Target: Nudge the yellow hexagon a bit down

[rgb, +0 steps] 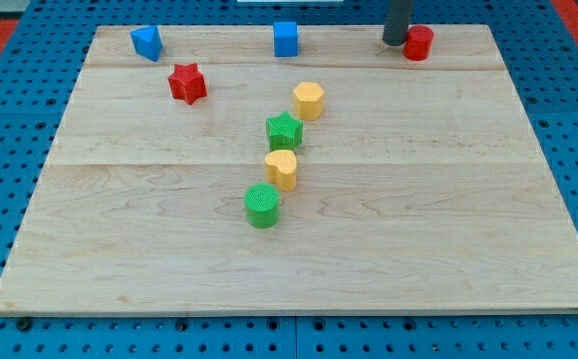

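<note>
The yellow hexagon [309,100] sits on the wooden board [468,219] a little above its middle. A green star [284,130] touches it at its lower left. Below that lie a yellow heart-shaped block [281,170] and a green cylinder [262,205], forming a diagonal line. My tip [396,42] is at the view's top right, far from the yellow hexagon, right beside a red cylinder [419,43] on its left.
A blue cube [286,39] stands at the top middle. A blue angular block [146,42] is at the top left, with a red star [186,83] below and right of it. A blue pegboard [10,150] surrounds the board.
</note>
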Controlling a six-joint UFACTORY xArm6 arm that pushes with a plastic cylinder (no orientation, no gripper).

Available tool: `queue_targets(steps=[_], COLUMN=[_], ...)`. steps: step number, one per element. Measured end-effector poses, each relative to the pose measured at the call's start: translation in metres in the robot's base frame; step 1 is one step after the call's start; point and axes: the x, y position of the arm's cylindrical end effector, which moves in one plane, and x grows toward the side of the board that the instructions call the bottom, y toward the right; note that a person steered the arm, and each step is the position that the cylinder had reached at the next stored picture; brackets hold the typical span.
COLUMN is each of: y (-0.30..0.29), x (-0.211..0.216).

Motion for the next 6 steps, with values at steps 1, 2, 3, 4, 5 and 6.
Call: queue_targets(steps=[1,2,3,4,5,6], y=[0.0,0.001,-0.007,-0.031,-0.064,-0.097], x=[0.0,0.0,0.001,0.021,0.038,0.067])
